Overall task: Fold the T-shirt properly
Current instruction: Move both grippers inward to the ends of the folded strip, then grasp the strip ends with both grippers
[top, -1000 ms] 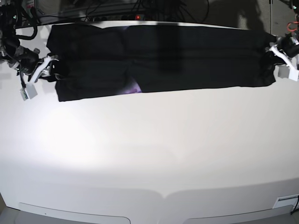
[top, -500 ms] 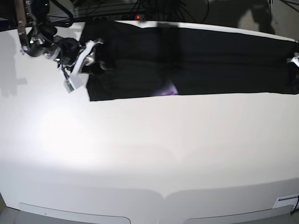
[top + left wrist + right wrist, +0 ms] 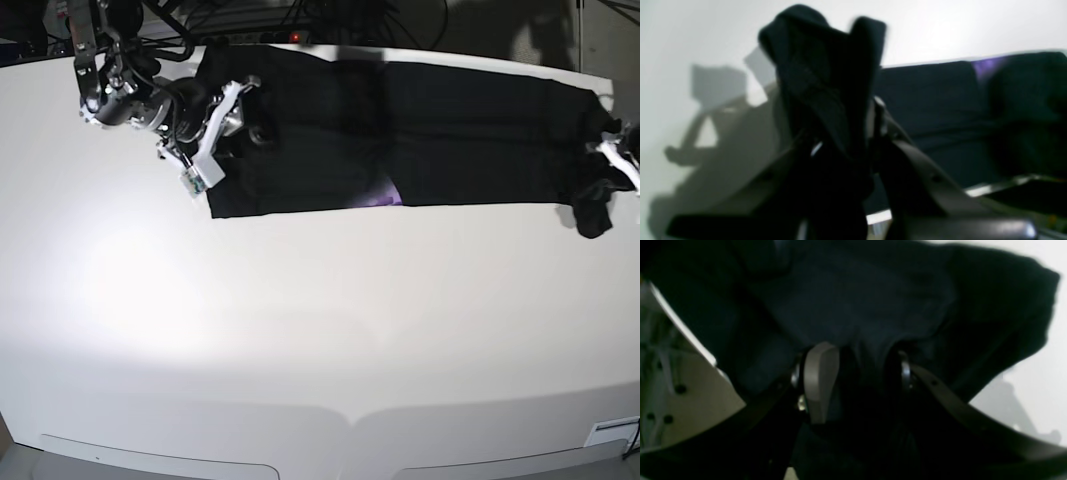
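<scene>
The black T-shirt (image 3: 450,130) lies as a long folded strip along the back of the white table (image 3: 320,330). A sliver of its purple print (image 3: 385,196) peeks out at the front edge. My right gripper (image 3: 240,125) is shut on the strip's left end; in the right wrist view its fingers (image 3: 820,383) pinch black cloth (image 3: 873,306). My left gripper (image 3: 618,155) is shut on the right end, where a bunch of cloth (image 3: 594,208) droops. In the left wrist view, cloth (image 3: 820,66) sticks up from the left gripper (image 3: 843,126).
Cables and a power strip with a red light (image 3: 296,37) lie behind the table's back edge. The right arm's body (image 3: 120,95) hangs over the back left corner. A white label (image 3: 612,432) sits at the front right edge.
The right gripper has carried its end of the shirt to the right in the base view. The whole strip has shifted right. The left gripper's end now sits bunched and drooping.
</scene>
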`<act>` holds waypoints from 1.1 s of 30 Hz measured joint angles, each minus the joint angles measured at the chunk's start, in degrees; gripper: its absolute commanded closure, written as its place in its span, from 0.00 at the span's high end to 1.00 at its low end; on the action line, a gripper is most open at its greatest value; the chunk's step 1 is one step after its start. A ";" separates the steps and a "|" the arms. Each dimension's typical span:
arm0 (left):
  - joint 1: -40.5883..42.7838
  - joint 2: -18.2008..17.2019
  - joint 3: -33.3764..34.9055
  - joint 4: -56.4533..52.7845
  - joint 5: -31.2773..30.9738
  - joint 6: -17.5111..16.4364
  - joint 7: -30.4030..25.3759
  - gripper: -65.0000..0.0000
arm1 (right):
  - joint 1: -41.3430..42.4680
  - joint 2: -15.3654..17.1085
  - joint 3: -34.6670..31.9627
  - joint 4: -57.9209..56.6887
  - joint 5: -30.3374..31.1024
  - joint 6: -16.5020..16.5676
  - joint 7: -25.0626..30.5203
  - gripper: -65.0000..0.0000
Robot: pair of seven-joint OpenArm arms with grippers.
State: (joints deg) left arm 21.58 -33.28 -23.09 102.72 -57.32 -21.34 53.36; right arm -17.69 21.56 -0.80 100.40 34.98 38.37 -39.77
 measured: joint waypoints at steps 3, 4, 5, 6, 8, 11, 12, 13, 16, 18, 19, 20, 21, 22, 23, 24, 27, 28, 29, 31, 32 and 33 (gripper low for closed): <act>2.47 3.96 0.11 6.27 0.09 0.74 -0.35 0.00 | 0.52 0.20 0.07 0.00 -0.13 0.02 0.02 0.41; 3.21 5.35 0.15 7.63 0.24 1.14 -0.66 0.00 | 0.76 0.17 0.07 0.00 -0.15 0.02 0.09 0.41; 3.89 6.64 0.11 8.72 0.26 1.60 -0.96 0.00 | 1.01 0.09 0.04 0.00 -0.17 0.02 0.07 0.41; 4.59 7.85 0.09 9.62 0.31 1.77 -1.27 0.00 | 1.20 0.04 0.00 0.00 -0.15 0.00 0.09 0.41; 5.57 10.19 0.28 10.34 0.22 1.70 -2.38 0.00 | 1.75 0.00 -0.02 0.00 -0.15 0.00 -0.07 0.41; 6.03 12.52 3.50 10.27 1.84 1.92 -3.89 0.00 | 2.36 0.17 0.02 0.00 0.02 0.00 -0.09 0.41; 6.01 12.85 5.35 10.27 3.52 1.92 -5.29 0.00 | 2.60 0.15 0.02 0.00 0.07 0.00 -0.07 0.41; 6.01 13.05 7.26 10.27 4.92 2.16 -7.08 0.00 | 2.93 0.00 0.02 0.00 0.02 0.00 -0.15 0.41; 5.73 13.14 13.16 10.32 10.97 7.37 -10.32 0.00 | 3.56 -0.44 0.00 0.00 0.07 0.00 -0.31 0.41; 5.07 13.11 16.15 10.25 15.21 10.51 -10.58 0.00 | 3.72 -0.46 0.00 0.00 0.07 0.00 -0.96 0.41; 4.66 13.09 17.42 10.25 16.22 11.37 -10.67 0.00 | 3.74 -0.44 0.00 0.00 0.07 -0.02 -0.98 0.41; 4.11 13.09 18.67 10.27 17.09 12.39 -10.95 0.00 | 3.76 -0.46 0.00 0.00 0.07 0.00 -0.96 0.41; 3.72 13.09 19.93 10.27 17.77 12.72 -11.02 0.00 | 3.82 -0.46 0.00 0.00 0.07 0.00 -0.96 0.41; 3.28 13.11 21.05 10.27 17.66 12.63 -10.99 0.00 | 3.85 -0.44 0.00 0.00 0.07 0.00 -0.98 0.41; 3.08 13.09 22.14 10.27 17.68 12.61 -10.91 0.00 | 3.87 -0.46 0.00 0.00 0.04 0.00 -0.96 0.41; 2.82 13.11 23.10 10.27 17.73 12.63 -10.82 0.00 | 3.87 -0.44 0.00 0.00 0.07 0.00 -0.96 0.41; 1.62 13.07 25.51 10.27 18.16 12.63 -10.19 0.00 | 3.87 -0.44 0.00 0.00 0.07 0.00 -0.98 0.41; 1.22 13.05 26.23 10.27 18.43 12.63 -10.21 0.00 | 3.87 -0.46 0.00 0.00 0.07 0.00 -1.01 0.41; 0.90 13.03 26.95 10.27 18.95 13.27 -10.27 0.00 | 3.87 -0.44 0.00 0.00 0.07 -0.02 -1.03 0.41; 0.26 13.00 27.93 10.27 21.33 16.52 -10.27 0.00 | 3.87 -0.44 0.00 0.00 0.07 0.00 -1.16 0.41; -0.07 13.00 28.00 10.25 21.77 16.94 -10.16 0.00 | 3.87 -0.44 0.00 0.00 0.07 0.00 -1.20 0.41; -0.42 12.94 28.02 10.25 21.75 16.92 -10.16 0.00 | 3.87 -0.44 0.00 0.00 0.07 0.00 -1.20 0.41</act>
State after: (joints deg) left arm 21.17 -20.34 4.93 112.97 -35.57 -4.43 43.20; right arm -13.82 21.12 -0.80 100.40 35.05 38.37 -40.97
